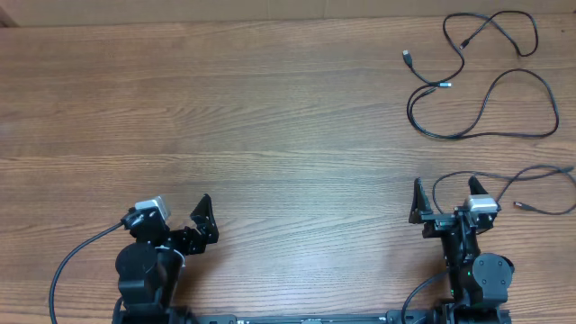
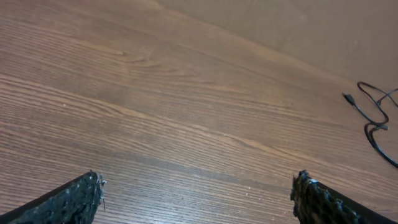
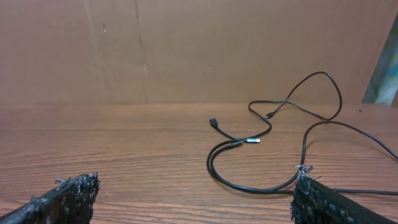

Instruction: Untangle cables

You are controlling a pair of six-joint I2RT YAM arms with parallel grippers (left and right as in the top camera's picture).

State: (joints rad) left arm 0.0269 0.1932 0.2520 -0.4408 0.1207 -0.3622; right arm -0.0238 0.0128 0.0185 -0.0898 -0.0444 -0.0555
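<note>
Several thin black cables lie loose at the table's far right. One long strand loops round with a silver plug [image 1: 447, 85]. Another strand curls above it with a plug [image 1: 464, 43]. A third strand [image 1: 540, 170] runs past the right arm, its plug [image 1: 519, 205] beside it. My left gripper [image 1: 200, 219] is open and empty at the front left, far from the cables; in the left wrist view [image 2: 198, 186] the cables [image 2: 372, 118] show at the far right edge. My right gripper [image 1: 445, 205] is open and empty; in its wrist view [image 3: 196, 183] a cable loop [image 3: 242, 187] lies just ahead of the right finger.
A brown cardboard wall [image 3: 199, 50] stands along the table's far edge. The wooden table [image 1: 252, 117] stretches bare of cables to the left and middle. Thicker black arm wires trail by each base [image 1: 67, 261].
</note>
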